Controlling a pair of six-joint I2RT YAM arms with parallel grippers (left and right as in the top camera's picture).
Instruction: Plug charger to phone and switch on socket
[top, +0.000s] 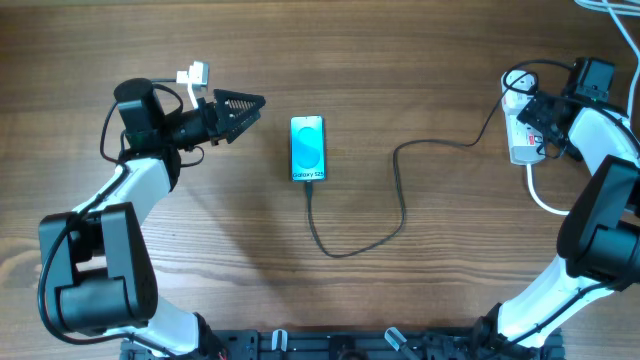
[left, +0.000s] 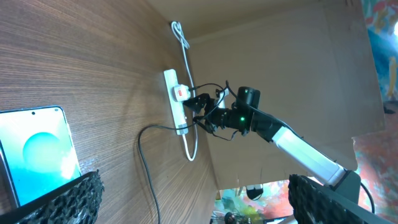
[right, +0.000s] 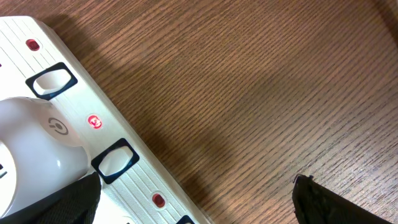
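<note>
at the far right of the table, your right gripper (top: 535, 125) hangs just over the socket strip (top: 520, 148). in the right wrist view its two fingers (right: 59, 202) sit wide apart, one at each bottom corner, and they hold nothing. your left gripper (top: 243, 112) is well apart from all this, to the left of the phone (top: 307, 148). it is wide open and empty too.

the phone lies flat in the middle of the table with its blue screen up. the thin black charger cable (top: 400, 190) starts at the phone's near short end, makes a loop, and goes up to the strip. it looks plugged into the phone, so i think that step is done. the switch looks done too.

up close you can see white rocker switches (right: 115, 160) on the strip, each with a small red light (right: 94, 121) near it. one light glows brighter than the others. next, you need to lift your right gripper away from the strip.

some things are hard to tell. the little metal tip at the phone is too small to see. from above, your gripper hides where the cable joins the strip. the strip is cut off in the close view, beside a white round plug (right: 31, 149). i cannot tell which switch feeds the charger.
</note>
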